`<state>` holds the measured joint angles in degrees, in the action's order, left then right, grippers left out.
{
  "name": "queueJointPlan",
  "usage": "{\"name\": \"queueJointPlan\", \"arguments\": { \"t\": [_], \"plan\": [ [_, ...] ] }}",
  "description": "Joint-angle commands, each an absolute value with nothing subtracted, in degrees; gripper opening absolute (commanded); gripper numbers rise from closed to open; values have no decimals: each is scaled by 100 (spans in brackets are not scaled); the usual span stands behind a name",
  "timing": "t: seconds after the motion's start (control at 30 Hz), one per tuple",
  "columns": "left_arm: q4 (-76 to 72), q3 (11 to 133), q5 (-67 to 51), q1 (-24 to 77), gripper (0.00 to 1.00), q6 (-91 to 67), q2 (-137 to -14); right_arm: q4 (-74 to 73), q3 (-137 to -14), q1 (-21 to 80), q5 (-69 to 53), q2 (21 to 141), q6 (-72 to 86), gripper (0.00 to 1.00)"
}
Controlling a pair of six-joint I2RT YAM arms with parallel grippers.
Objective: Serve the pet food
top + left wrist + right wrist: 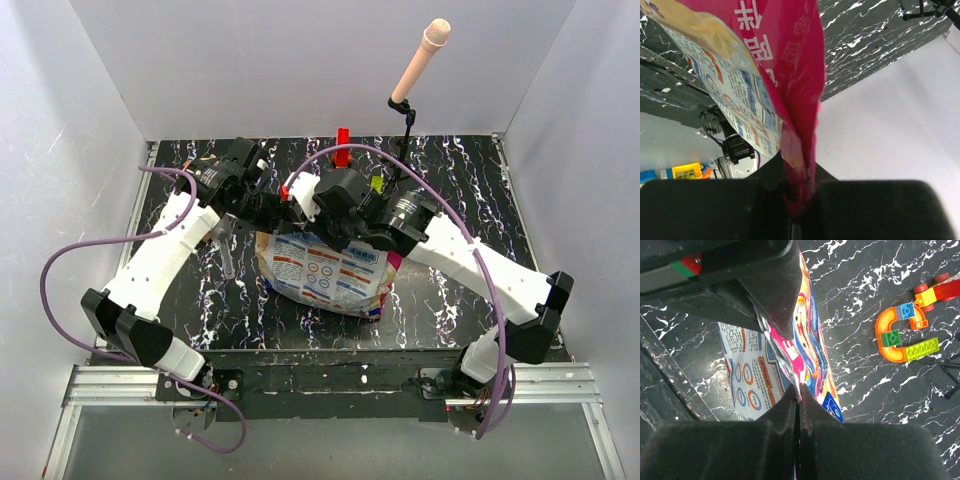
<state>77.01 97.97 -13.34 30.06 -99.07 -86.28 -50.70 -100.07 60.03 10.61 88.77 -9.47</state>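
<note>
Pet food bag [325, 275] is sitting at the middle of the desk [480, 190], toward its near edge. Its white back panel of blue print and red-ringed symbols is facing the top camera, and a magenta strip is showing along its right side. Its top edge is being held up between the two arms. Whether its lower end is resting on the desk I cannot tell. The kibble itself is lying out of sight inside the foil.

The left fingers [772, 197] are pinching the magenta side fold of the bag, with the pink foil running down into the narrow slot between them. The right fingers [787, 415] are clamping the bag's top seam, pressed together on the foil with no gap showing. The colourful printed front is hanging to one side of them and the white panel to the other.

The desk is showing a glossy black surface streaked with white marble veins. Plain white panels are closing it in on the left, at the back and on the right. An aluminium rail [330, 385] is running along the near edge under the arm bases, and purple cables [60, 270] are looping off both arms.

Toy blocks [900, 335] are lying on the desk well apart from the bag: an orange curved piece with blue, green and lime bricks, and a red and yellow one just beside it. A peach-coloured microphone [422, 58] is leaning on a thin black stand near the far edge.
</note>
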Motion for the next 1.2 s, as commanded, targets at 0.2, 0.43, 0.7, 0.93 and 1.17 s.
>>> {"name": "queueJointPlan", "arguments": {
  "t": [0.2, 0.43, 0.7, 0.93, 1.17],
  "plan": [
    [7769, 9659, -730, 2453, 23, -9589, -8033, -4641, -9589, 6047, 1064, 8332, -826, 1],
    [7559, 9922, -624, 2311, 0, -9282, -8156, -4421, -9887, 6117, 756, 8463, -914, 15],
    [8262, 10459, -1001, 2303, 0, -9650, -8455, -4491, -10695, 6117, 510, 9456, -738, 28],
    [8025, 10389, -940, 2311, 0, -9817, -8288, -4526, -10811, 6117, 596, 9703, -739, 2],
    [7727, 9503, -721, 2312, 31, -9773, -7841, -4350, -10678, 6135, 484, 9395, -615, 1]
  ]
}}
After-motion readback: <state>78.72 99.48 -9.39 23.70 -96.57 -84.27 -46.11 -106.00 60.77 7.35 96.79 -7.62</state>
